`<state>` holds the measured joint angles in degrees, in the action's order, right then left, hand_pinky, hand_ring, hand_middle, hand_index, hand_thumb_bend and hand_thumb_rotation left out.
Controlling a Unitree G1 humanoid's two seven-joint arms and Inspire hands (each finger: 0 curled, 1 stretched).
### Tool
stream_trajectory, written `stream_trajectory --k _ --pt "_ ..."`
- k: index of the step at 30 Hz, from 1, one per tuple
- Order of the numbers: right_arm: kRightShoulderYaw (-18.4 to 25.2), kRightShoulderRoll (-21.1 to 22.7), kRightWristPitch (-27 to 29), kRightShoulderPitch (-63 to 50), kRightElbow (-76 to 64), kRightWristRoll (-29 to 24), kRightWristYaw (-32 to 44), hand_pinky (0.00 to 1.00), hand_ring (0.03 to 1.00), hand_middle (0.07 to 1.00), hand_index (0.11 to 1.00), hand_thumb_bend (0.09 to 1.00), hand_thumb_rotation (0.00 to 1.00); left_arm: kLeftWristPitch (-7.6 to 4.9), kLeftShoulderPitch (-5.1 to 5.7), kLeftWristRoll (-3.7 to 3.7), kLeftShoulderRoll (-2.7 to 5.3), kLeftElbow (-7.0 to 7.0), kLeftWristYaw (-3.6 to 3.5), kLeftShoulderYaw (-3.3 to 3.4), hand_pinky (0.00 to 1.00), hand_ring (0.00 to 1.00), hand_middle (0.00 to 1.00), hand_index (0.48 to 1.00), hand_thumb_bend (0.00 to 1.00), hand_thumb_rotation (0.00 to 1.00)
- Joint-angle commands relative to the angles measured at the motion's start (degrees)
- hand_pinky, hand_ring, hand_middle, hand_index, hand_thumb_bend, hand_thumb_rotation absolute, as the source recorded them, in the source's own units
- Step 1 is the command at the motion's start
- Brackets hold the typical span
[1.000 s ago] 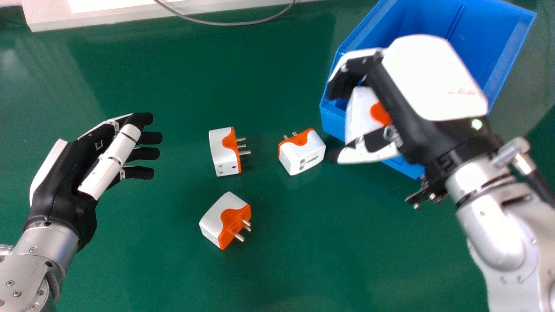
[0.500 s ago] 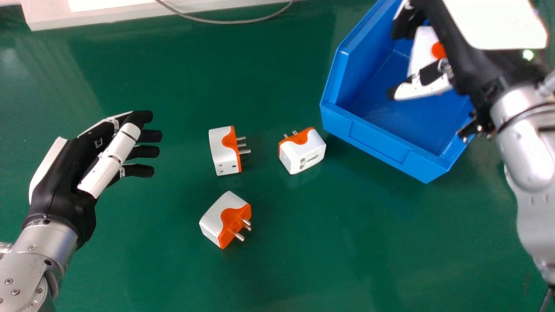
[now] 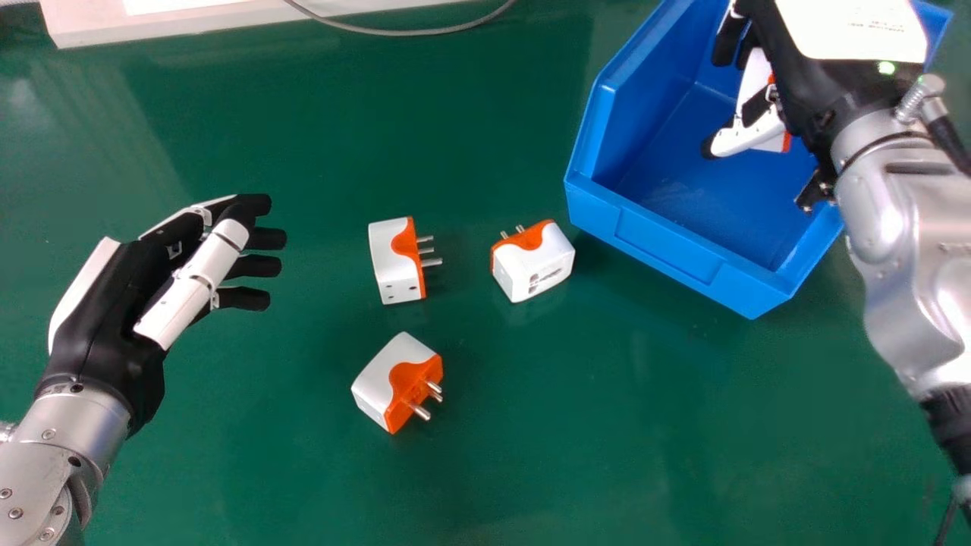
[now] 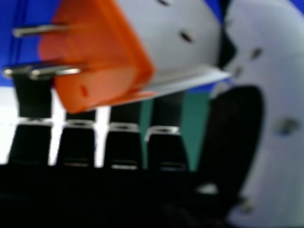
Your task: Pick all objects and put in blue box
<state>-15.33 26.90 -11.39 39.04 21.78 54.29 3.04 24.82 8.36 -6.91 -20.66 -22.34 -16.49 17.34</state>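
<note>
A white and orange plug (image 3: 755,72) is sitting in the right hand (image 3: 815,72), whose thumb and fingers are clamping round it within the blue box's outline; I can't tell whether it is touching the box (image 3: 660,235). From the right hand view, its metal prongs (image 4: 47,29) are sticking out from the orange face. Just beside the box's near corner, another plug (image 3: 538,265) is lying on the green table (image 3: 607,432). Farther left, a third plug (image 3: 393,262) is resting with its prongs pointing right, and a fourth plug (image 3: 379,379) is lying nearer me. Off to the left, the left hand (image 3: 114,326) is hanging with its fingers loosely straight, holding nothing.
</note>
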Motion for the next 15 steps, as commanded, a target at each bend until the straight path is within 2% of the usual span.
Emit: stream_trajectory --k 1,10,15 --pt "-0.8 0.0 -0.6 3.6 0.5 1.0 -2.0 0.34 0.430 0.519 0.517 0.494 0.00 -1.15 0.25 -0.59 -0.44 -1.05 0.00 0.56 0.64 0.72 0.74 0.784 0.33 0.68" --pt "-5.3 -0.9 -1.4 7.1 6.7 0.8 -2.7 0.34 0.433 0.517 0.516 0.495 0.00 -1.12 0.12 -0.35 -0.46 -1.00 0.35 0.33 0.64 0.72 0.74 0.786 0.33 0.68" --pt "-6.9 -2.8 -2.3 10.4 12.6 0.3 -3.6 0.34 0.435 0.516 0.518 0.496 0.00 -0.68 0.27 -0.37 -0.35 -1.68 0.57 0.25 0.64 0.72 0.74 0.787 0.33 0.68"
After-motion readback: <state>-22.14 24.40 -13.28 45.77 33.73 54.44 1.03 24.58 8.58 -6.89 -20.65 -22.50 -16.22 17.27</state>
